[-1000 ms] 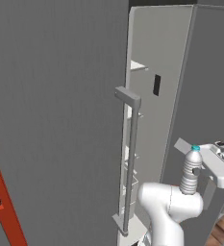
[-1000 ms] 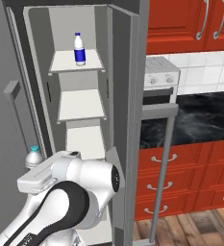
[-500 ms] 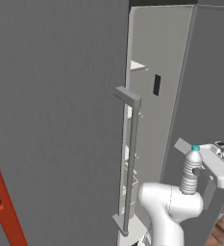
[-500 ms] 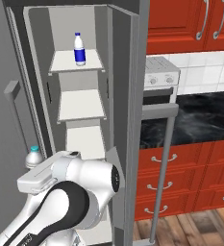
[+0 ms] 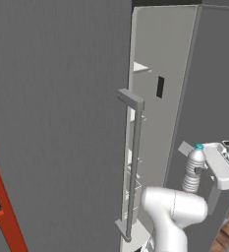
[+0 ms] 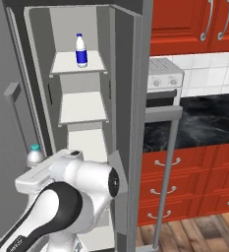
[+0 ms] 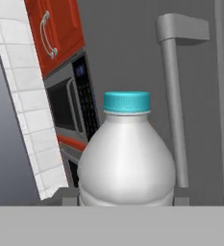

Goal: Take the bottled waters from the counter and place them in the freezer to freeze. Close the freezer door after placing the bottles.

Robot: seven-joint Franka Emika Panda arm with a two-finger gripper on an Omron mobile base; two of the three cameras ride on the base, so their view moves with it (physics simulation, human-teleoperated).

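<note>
Blue-capped bottle (image 6: 81, 50) seemingly shelved; gripper (image 5: 200, 173) holds teal-capped bottle (image 5: 193, 169).

One bottle (image 6: 80, 50) stands on the top shelf (image 6: 78, 64) in the freezer (image 6: 81, 106); another bottle (image 5: 193, 170) is held outside, apparently before the open door (image 5: 62, 123).

the white arm rises from the base with its bulky elbow joint bent low, the forearm reaching up to a wrist that carries the end effector (image 5: 200, 173) level and turned sideways — fingers pointing across rather than down. the end effector is clamped on the teal-capped bottle (image 5: 193, 169), holding it upright just beside the white hand body. in the hand view the bottle (image 7: 126, 158) sits centred between the two dark fingertips (image 7: 71, 199) — one tip showing at each side of its base.
</note>
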